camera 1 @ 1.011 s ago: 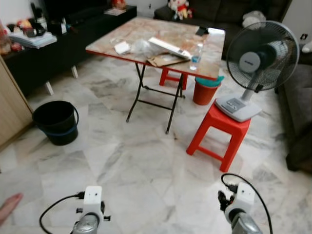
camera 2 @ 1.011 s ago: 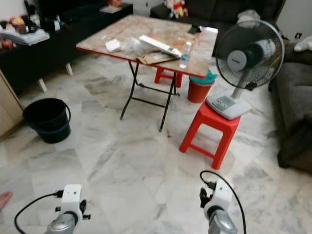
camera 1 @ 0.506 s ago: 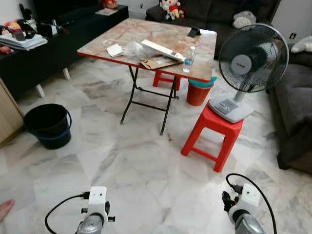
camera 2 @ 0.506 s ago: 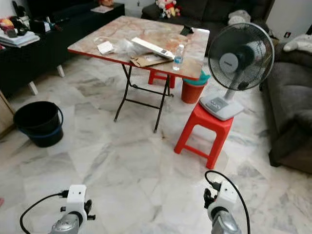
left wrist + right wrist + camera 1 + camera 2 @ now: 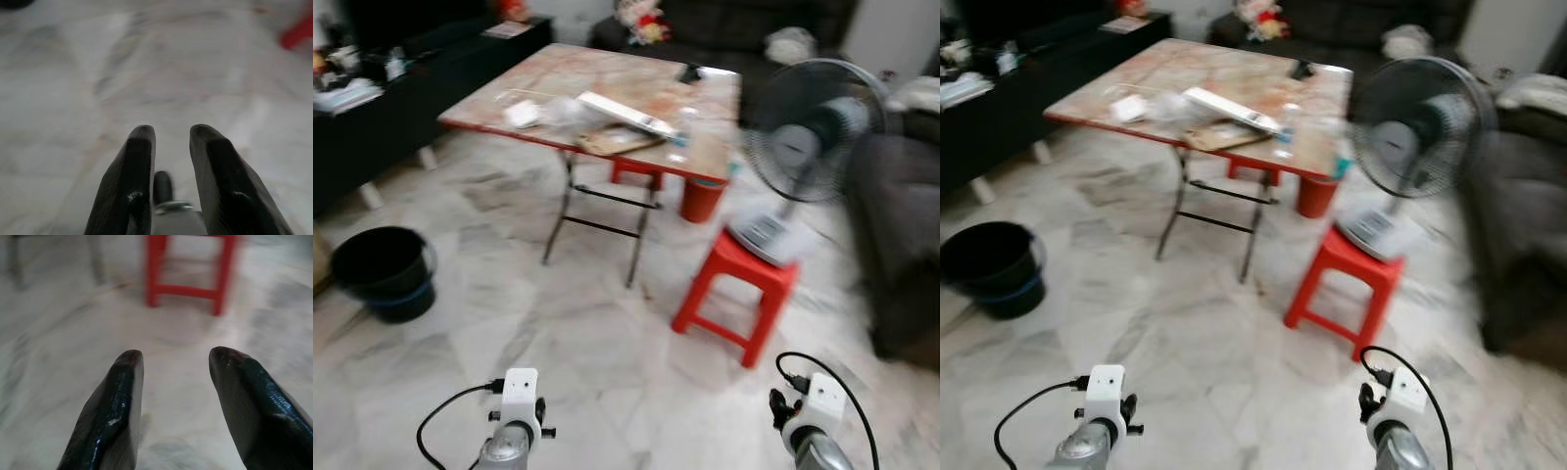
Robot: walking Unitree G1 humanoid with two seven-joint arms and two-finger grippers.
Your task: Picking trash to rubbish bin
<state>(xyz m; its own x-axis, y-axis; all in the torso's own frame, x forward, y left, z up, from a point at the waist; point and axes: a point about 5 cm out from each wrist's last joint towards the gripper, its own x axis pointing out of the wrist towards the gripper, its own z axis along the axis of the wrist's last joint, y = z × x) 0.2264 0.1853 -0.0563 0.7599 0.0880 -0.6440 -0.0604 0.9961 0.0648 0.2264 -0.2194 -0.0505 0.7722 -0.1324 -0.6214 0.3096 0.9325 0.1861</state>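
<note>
Marble floor (image 5: 597, 343) lay bare under both empty tools, left (image 5: 168, 147) and right (image 5: 173, 377), fingers parted, carried low for walking. Farther left stood the bin (image 5: 380, 271). Beyond, trash (image 5: 612, 140) waited near the tabletop's (image 5: 636, 83) front edge.

- No readable text, label, brand, number or sign anywhere.
- Round badge at the hub of the fan (image 5: 811, 147): blurred, lettering illegible.
- Papers on the folding table (image 5: 705, 157): too smeared to read.
</note>
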